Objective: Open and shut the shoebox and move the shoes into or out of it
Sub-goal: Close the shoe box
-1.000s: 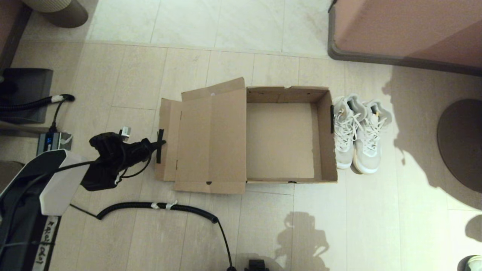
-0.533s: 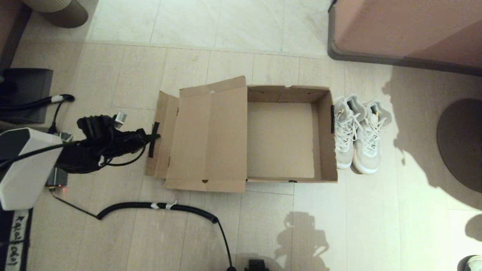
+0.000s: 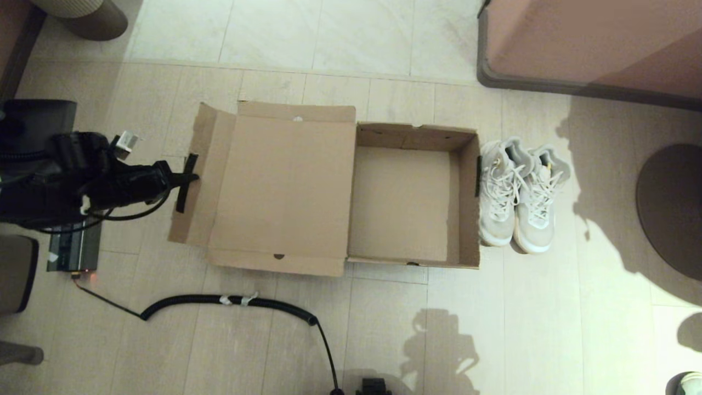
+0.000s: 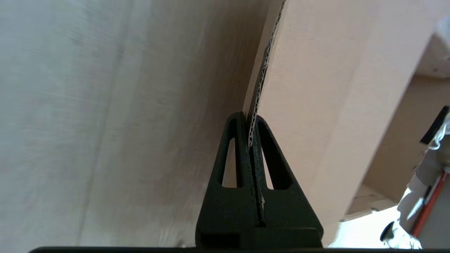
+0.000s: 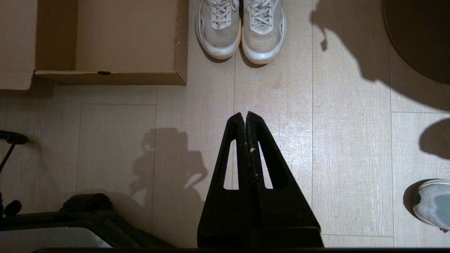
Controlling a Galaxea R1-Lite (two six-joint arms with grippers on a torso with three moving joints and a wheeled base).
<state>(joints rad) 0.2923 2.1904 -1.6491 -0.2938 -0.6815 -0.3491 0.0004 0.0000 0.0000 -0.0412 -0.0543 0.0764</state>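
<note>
Head view: left hand [image 3: 184, 178] clenched on the lid flap of the open shoebox [image 3: 408, 200]; sneakers [image 3: 518, 195] lie at its 3 o'clock, nearer the parked, closed right hand [image 5: 245, 116]

we look down on a floor [image 3: 384, 329] of pale wood-look planks, giving way to lighter stone-like tiles [image 3: 329, 33] at the far side. a pinkish piece of furniture with a dark base [image 3: 592, 49] fills the far right corner. a round dark base [image 3: 672, 208] sits at the right edge. a black coiled cable [image 3: 230, 302] snakes across the near floor. strong light casts hard shadows [image 3: 609, 181] on the right.
</note>
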